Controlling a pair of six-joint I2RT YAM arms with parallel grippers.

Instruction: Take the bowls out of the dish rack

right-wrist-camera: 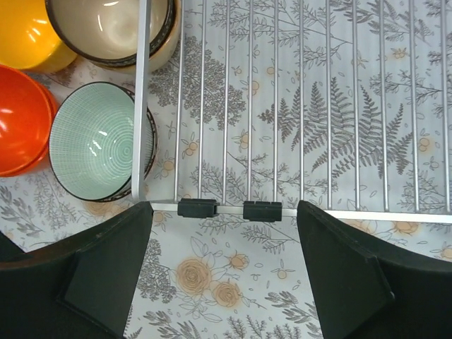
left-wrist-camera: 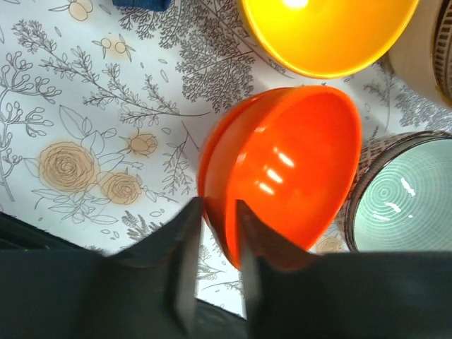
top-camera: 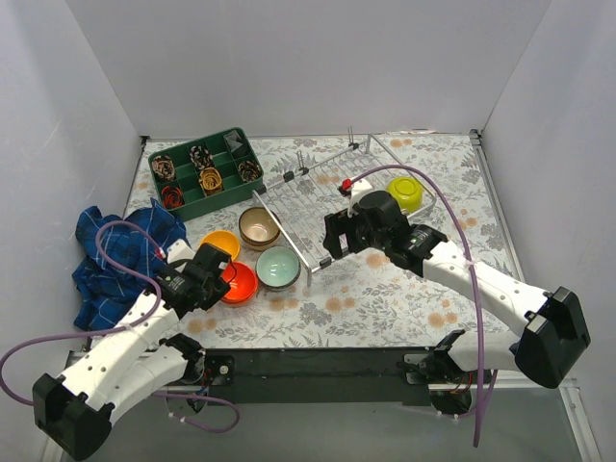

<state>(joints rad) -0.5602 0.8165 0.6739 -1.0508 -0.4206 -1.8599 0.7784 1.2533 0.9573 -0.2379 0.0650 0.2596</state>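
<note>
While both arms hang low over the floral table (top-camera: 385,298), we see bowls gathered left of the dish rack (top-camera: 300,204), left of centre in the top view.

Low in the left wrist view, the left gripper (left-wrist-camera: 217,212) has its fingers (left-wrist-camera: 180,268) a narrow slit apart astride the rim of the upper red-orange bowl (left-wrist-camera: 282,162), which sits in another red-orange bowl; we cannot tell whether they press it. The orange-yellow bowl (left-wrist-camera: 328,35) lies above it, the pale grey-green bowl (left-wrist-camera: 406,198) to its right, and the beige bowl (top-camera: 259,228) just beside the rack's left side. The right gripper (right-wrist-camera: 224,208) hangs wide open and empty over the rack's near edge. In the top view, the lime green bowl (top-camera: 404,192) sits at the rack's right end; inside or beside it, we cannot tell.
</note>
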